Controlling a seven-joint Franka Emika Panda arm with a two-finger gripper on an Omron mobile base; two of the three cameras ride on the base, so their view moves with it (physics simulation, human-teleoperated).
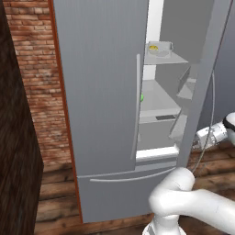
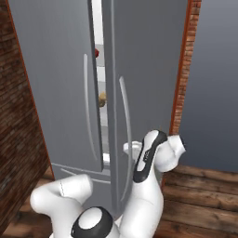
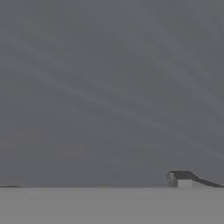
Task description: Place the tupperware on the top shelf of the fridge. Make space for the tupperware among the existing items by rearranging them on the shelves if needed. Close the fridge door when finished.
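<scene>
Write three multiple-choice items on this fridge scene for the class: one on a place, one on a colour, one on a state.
1. Where is the tupperware?
A. On the top shelf
B. On the floor
C. In the drawer

2. What colour is the round fruit seen through the gap?
A. Blue
B. Red
C. Purple

3. How does the right fridge door stand?
A. Fully shut
B. Taken off
C. Ajar

Answers: 1 A, it sits on the highest grey plate; 2 B, a red spot shows between the doors; 3 C, a strip of white interior shows beside it.
</scene>
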